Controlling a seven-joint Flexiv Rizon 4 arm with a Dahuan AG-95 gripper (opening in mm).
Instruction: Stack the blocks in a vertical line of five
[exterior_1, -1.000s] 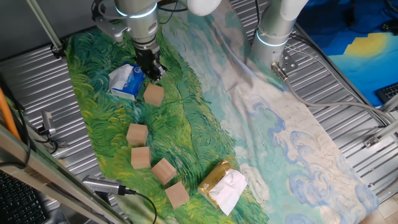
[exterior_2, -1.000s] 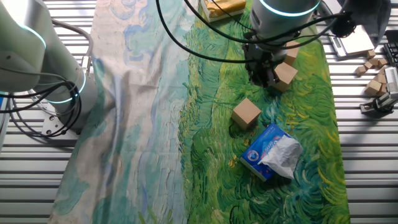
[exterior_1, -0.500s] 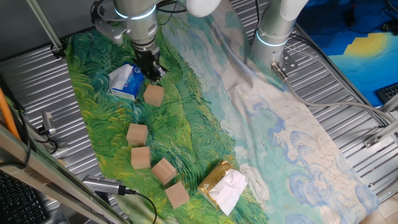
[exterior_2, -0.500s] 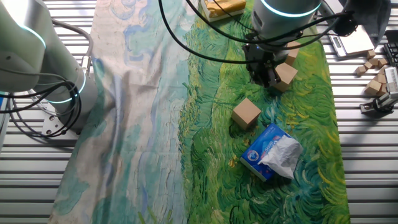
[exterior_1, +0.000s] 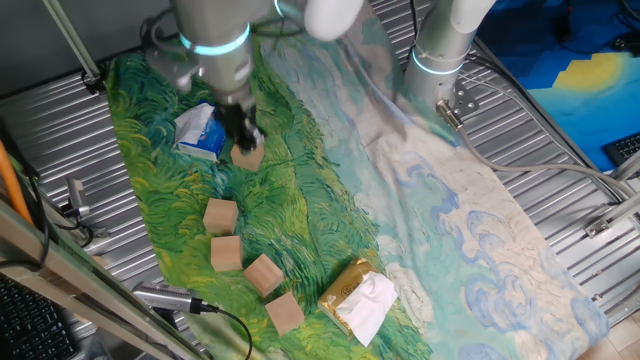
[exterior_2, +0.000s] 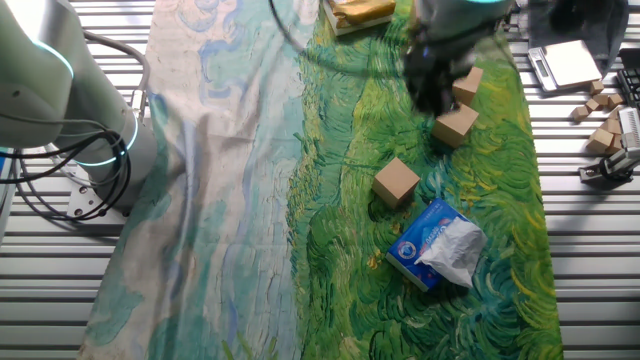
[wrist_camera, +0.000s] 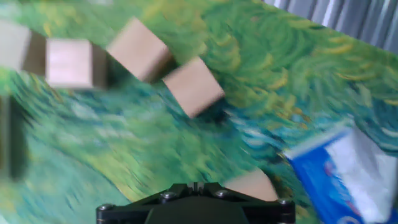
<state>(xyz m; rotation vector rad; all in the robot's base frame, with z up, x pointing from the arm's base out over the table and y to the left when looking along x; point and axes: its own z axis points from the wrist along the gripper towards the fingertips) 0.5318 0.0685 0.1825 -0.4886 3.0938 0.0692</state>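
Five tan wooden blocks lie apart on the green cloth. One block (exterior_1: 248, 155) sits alone beside the blue packet; it is also the nearest block (exterior_2: 397, 182) in the other fixed view. The rest form a loose line of blocks (exterior_1: 220, 215), (exterior_1: 226, 252), (exterior_1: 262, 273), (exterior_1: 284, 312). My gripper (exterior_1: 243, 135) hangs blurred above the cloth, near the lone block, and holds nothing. In the other fixed view the gripper (exterior_2: 435, 95) is over a farther block (exterior_2: 456, 126). The hand view is smeared; four blocks (wrist_camera: 194, 86) lie ahead and my fingers do not show.
A blue-and-white packet (exterior_1: 200, 130) lies left of the lone block. A yellow-gold packet with white tissue (exterior_1: 358, 298) rests at the cloth's near end. A second arm's base (exterior_1: 440, 60) stands on the pale cloth. Ribbed metal table (exterior_1: 560, 200) surrounds the cloth.
The arm has swung away from the spot beside the blue packet toward the group of blocks and is now blurred with motion. No block has moved.
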